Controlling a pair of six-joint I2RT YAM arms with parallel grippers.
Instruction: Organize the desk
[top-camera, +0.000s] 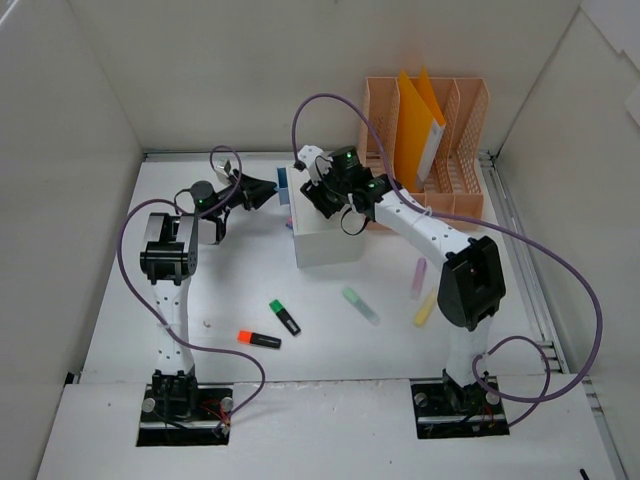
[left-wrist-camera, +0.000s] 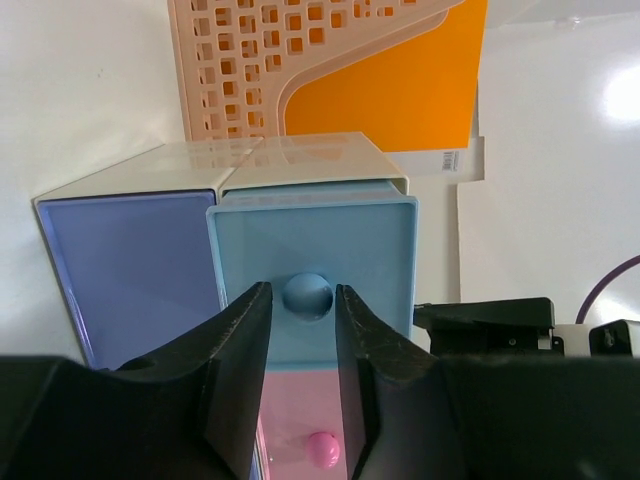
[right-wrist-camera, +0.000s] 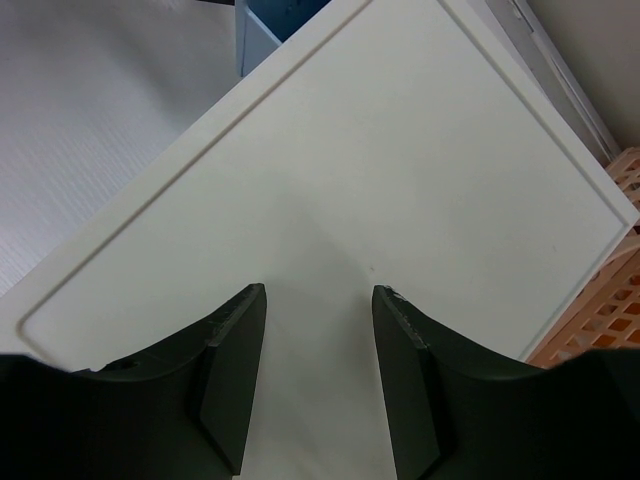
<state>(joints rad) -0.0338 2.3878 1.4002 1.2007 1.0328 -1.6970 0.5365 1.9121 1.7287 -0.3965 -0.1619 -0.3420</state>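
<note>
The desk (top-camera: 340, 345) fills the middle and lower part of the top view, with loose markers (top-camera: 285, 317) scattered across its lower centre. A white box (top-camera: 328, 245) stands just above them.

At the centre of the left wrist view, the left gripper (left-wrist-camera: 302, 295) faces the box's front. Its jaws are parted just wider than the knob (left-wrist-camera: 307, 297) of the blue drawer (left-wrist-camera: 350, 240). A thin gap shows on the left side; we cannot tell whether the right finger touches. The drawer juts out past its purple neighbour, so we judge this arm is lined up to work it by the knob.

In the right wrist view, the right gripper (right-wrist-camera: 318, 292) hangs over the box's flat top with its jaws spread and nothing between them. We read this as bracing, so the box will not slide when the drawer moves. The markers probably belong in that drawer. The rack (top-camera: 470, 130) at upper right is not involved.
</note>
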